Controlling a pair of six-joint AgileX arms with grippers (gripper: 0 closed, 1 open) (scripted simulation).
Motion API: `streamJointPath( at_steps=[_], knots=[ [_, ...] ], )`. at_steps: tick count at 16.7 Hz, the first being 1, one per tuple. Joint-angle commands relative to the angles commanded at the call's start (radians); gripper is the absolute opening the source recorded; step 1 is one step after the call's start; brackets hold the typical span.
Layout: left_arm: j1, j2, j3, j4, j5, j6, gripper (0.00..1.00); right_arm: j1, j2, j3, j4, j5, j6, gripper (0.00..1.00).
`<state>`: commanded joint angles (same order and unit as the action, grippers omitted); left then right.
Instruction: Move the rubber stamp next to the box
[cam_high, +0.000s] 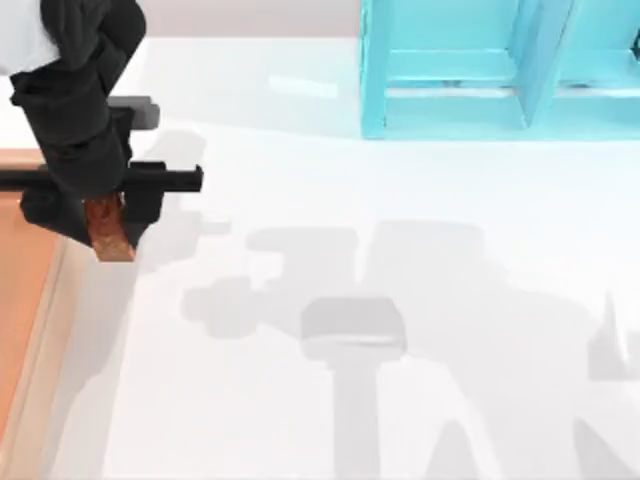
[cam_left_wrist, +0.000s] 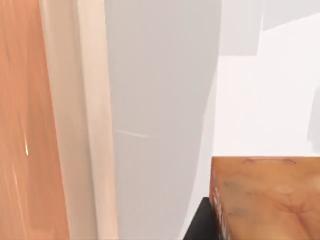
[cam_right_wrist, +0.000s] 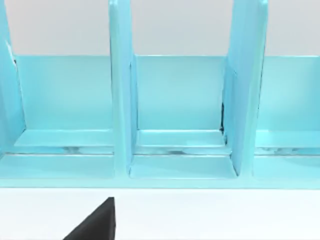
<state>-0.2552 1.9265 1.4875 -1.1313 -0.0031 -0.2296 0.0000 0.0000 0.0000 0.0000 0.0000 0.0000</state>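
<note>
The left gripper (cam_high: 112, 215) is at the counter's (cam_high: 400, 220) left side, just beside the box (cam_high: 22, 330), and it is clamped on the stamp (cam_high: 110, 232). In the top view the stamp is a small reddish-brown block sticking out below the black gripper body, with dark fingers (cam_high: 143, 205) on either side of it. Whether the stamp touches the counter or hangs just above it cannot be told.

The box lies along the left edge of the top view. Its light tan wall (cam_high: 45, 350) runs beside the stamp, and its orange-brown inside (cam_high: 15, 290) has nothing visible in the part that shows. The stamp is outside the box, close to the wall on the counter side.

In the left wrist view the stamp (cam_left_wrist: 267, 197) appears close up as a brown block with faint darker marks, a black piece of the gripper beside it. The box wall (cam_left_wrist: 75, 120) and its orange inside (cam_left_wrist: 22, 120) run nearby, with a strip of shaded counter (cam_left_wrist: 160, 100) between the wall and the stamp.

A turquoise shelf frame (cam_high: 470, 70) stands at the far edge of the counter, toward the right. The right wrist view faces this frame (cam_right_wrist: 180, 100); 3 of its compartments show there, with nothing inside them. A dark corner of the right arm's gear shows in that view, but I cannot tell whether the right gripper is apart or together.
</note>
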Motion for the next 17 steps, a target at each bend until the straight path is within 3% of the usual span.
streamJointPath(
  at_steps=[2, 15, 17],
  knots=[
    [0.000, 0.000, 0.000, 0.000, 0.000, 0.000, 0.00, 0.000, 0.000, 0.000, 0.000, 0.000, 0.000, 1.00],
    [0.000, 0.000, 0.000, 0.000, 0.000, 0.000, 0.98, 0.000, 0.000, 0.000, 0.000, 0.000, 0.000, 1.00],
    [0.000, 0.000, 0.000, 0.000, 0.000, 0.000, 1.00, 0.000, 0.000, 0.000, 0.000, 0.000, 0.000, 1.00]
  ],
)
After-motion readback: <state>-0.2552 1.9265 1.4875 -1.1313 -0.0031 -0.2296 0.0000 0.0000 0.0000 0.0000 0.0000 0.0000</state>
